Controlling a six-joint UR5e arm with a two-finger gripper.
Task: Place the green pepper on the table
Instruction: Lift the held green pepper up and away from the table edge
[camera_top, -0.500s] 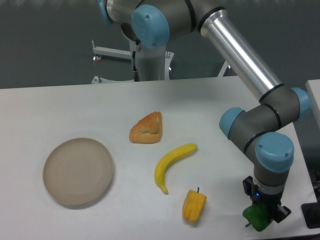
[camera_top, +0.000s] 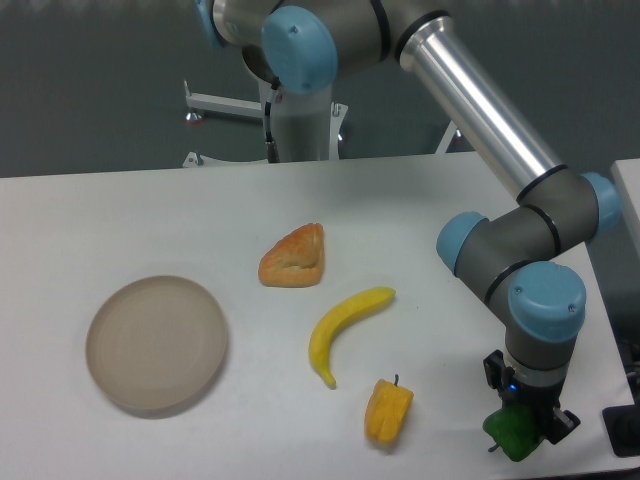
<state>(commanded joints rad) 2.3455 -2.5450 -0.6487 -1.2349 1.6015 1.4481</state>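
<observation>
The green pepper (camera_top: 510, 436) is small, glossy and dark green, at the front right of the white table (camera_top: 120, 210), near its right edge. My gripper (camera_top: 528, 424) points down over it and is shut on the pepper; I cannot tell whether it touches the tabletop. The fingers are mostly hidden behind the wrist and the pepper.
A yellow-orange pepper (camera_top: 388, 410) lies left of the green one. A banana (camera_top: 343, 320) and a piece of bread (camera_top: 294, 256) lie mid-table. A round beige plate (camera_top: 155, 343) sits at the front left. The table's right edge is close to the gripper.
The gripper and the green pepper have barely moved. Nothing else has moved.
</observation>
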